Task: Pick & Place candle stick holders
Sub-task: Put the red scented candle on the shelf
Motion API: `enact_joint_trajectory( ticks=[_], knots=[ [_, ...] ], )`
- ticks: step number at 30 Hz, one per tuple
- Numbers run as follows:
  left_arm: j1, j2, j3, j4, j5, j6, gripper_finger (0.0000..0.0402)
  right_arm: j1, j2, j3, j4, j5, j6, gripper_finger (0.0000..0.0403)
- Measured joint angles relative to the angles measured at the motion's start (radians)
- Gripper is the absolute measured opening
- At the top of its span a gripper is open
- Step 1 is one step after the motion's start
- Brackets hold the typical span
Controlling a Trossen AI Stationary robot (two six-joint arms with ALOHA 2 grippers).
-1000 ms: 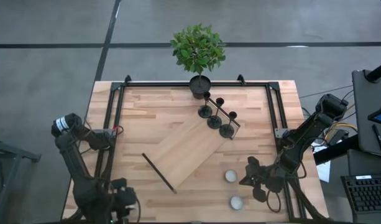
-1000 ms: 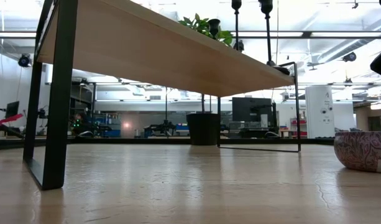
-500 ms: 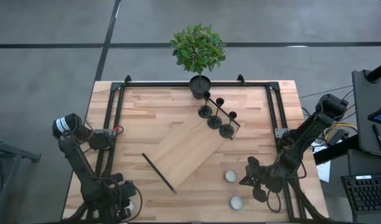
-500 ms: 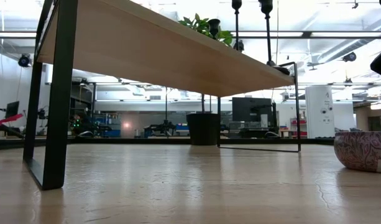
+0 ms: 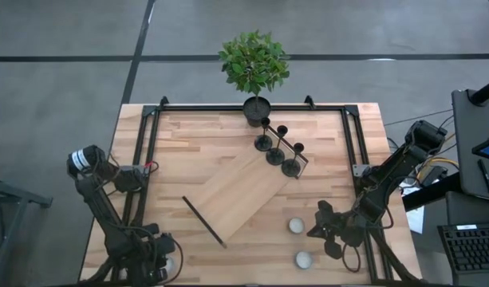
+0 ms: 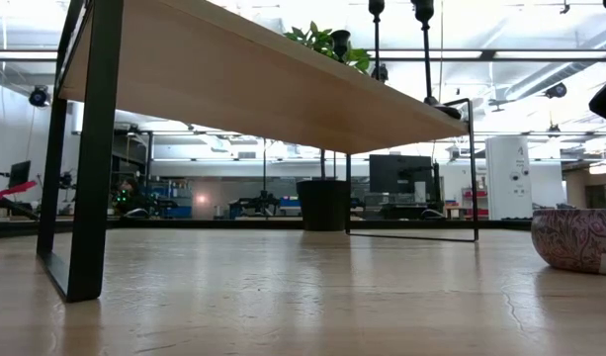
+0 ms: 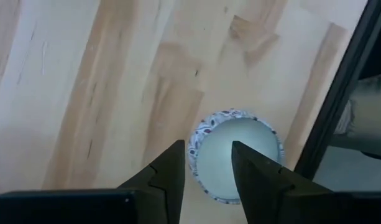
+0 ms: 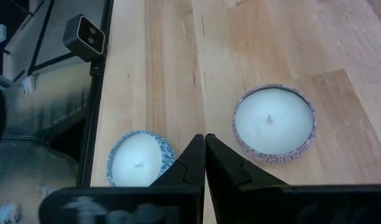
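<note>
Candle stick holders: three black ones, (image 5: 263,143), (image 5: 275,155) and (image 5: 291,167), stand in a diagonal row on the far end of a slanted wooden board (image 5: 244,191), just in front of the potted plant (image 5: 254,64) at the table's (image 5: 188,151) far edge. No gripper touches them. Left gripper (image 7: 206,177) sits at the near left corner of the table, fingers a narrow gap apart, right over a small patterned tin candle (image 7: 237,155), holding nothing. Right gripper (image 8: 205,155) is low at the near right side, fingers pressed together, empty, with two tin candles ahead of it, (image 8: 274,123) and (image 8: 140,158). Thin black metal leg frame holds up the board's near left edge.
</note>
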Motion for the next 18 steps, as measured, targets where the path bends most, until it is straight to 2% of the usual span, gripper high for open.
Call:
enact_joint_trajectory(
  ticks=[18],
  knots=[
    [0.004, 0.000, -0.094, 0.068, 0.025, -0.005, 0.0126, 0.000, 0.000, 0.000, 0.000, 0.005, -0.003, 0.0008]
  ],
)
